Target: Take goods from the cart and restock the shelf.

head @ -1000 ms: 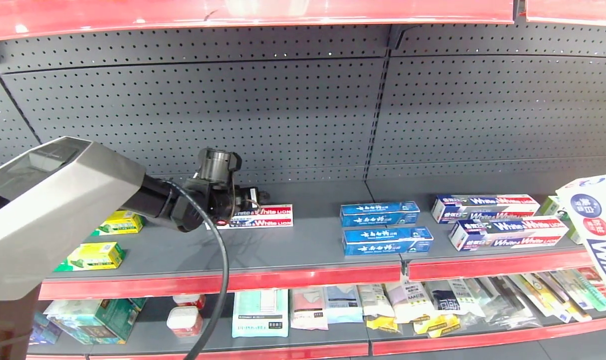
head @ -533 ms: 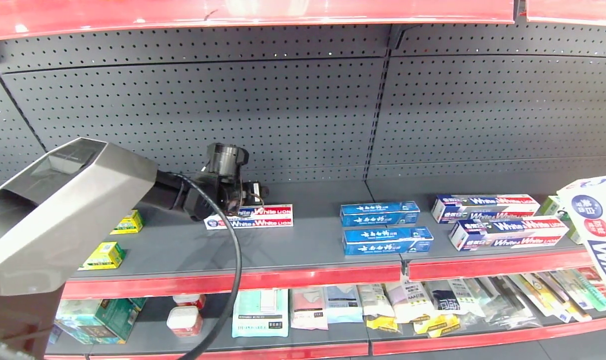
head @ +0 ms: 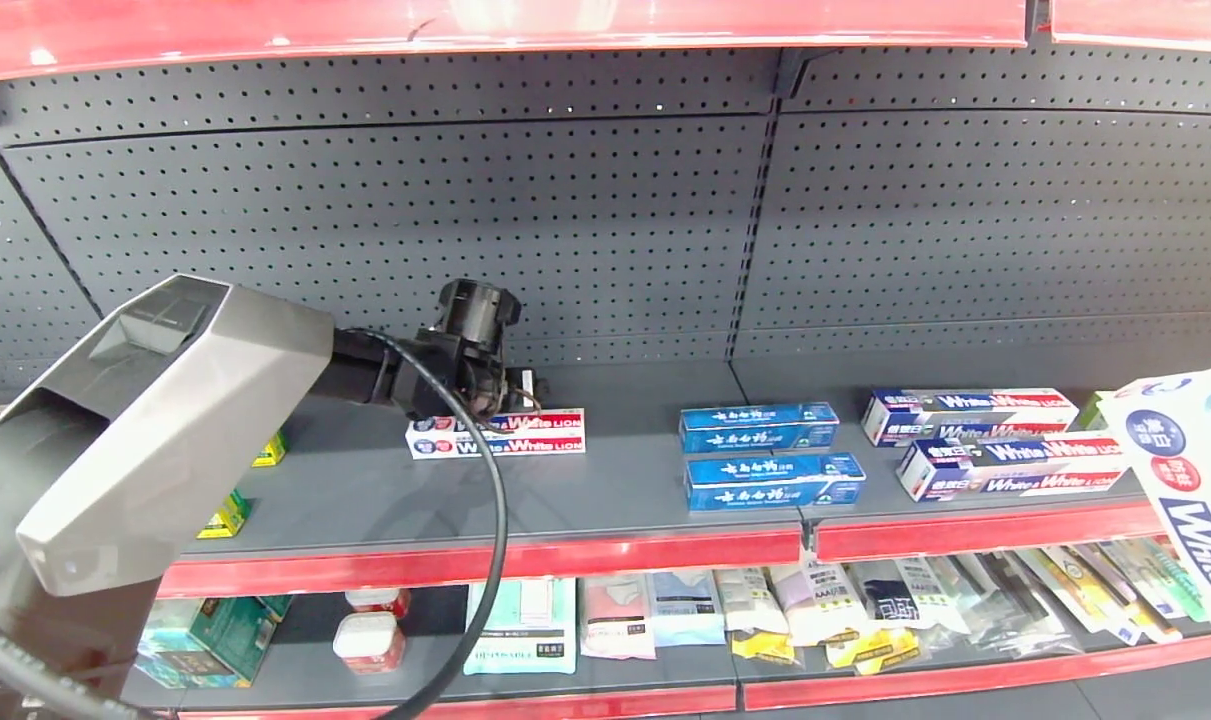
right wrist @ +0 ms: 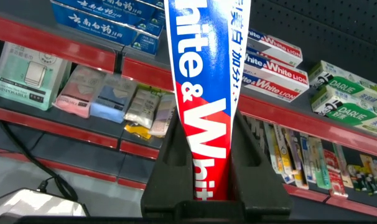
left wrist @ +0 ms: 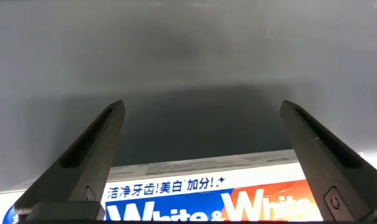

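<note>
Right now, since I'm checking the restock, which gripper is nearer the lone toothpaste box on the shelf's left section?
Left. The left gripper hangs open right over the lone toothpaste box; the right gripper, shut on a second toothpaste box, is far off to its right.

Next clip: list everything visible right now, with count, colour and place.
shelves: several, grey, red edges, across the head view.
shelved toothpaste box: one, red-white-blue, left of centre.
blue boxes: two, blue, centre.
white-topped boxes: two, white-blue-red, right of those.
yellow boxes: two, yellow-green, far left.
pale green boxes: two, shelf's right end.
packets: many, mixed, lower shelf.
jars: two, white-red, lower shelf, left.
held toothpaste box: one, red-white-blue, far right, off the shelf.
left gripper: open, at the shelved toothpaste box.
right gripper: shut on the held toothpaste box.
</note>
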You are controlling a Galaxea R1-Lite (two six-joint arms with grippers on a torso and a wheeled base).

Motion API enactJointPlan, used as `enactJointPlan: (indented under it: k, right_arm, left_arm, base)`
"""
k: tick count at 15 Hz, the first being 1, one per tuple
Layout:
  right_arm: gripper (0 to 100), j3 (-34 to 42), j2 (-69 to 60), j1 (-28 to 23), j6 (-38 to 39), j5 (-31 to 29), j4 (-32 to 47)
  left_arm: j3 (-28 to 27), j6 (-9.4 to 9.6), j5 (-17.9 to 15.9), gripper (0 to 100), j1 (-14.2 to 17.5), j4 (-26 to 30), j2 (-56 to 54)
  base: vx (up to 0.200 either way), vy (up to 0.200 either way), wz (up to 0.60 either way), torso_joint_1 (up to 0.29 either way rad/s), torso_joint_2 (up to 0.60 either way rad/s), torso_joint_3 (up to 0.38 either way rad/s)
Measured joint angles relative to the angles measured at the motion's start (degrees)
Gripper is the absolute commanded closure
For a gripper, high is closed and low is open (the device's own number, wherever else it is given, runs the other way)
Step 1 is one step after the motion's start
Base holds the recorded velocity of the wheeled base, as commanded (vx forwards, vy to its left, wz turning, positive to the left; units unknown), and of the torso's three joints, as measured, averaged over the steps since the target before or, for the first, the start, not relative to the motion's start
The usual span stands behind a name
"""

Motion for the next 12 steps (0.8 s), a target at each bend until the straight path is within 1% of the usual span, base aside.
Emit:
enactJointPlan:
  k: [5,12]
  right_arm:
    - [100,0.3,0.0,0.0,0.0,0.0,0.0]
    - [100,0.5,0.0,0.0,0.1,0.0,0.0]
  left_arm:
    - [-0.6,0.0,-0.2,0,-0.5,0.4,0.7]
    - [1.9,-0.15,-0.6,0,-1.0,0.1,0.6]
  base:
    - [0.0,0.0,0.0,0.0,0.0,0.0]
    - [0.0,0.0,0.0,0.0,0.0,0.0]
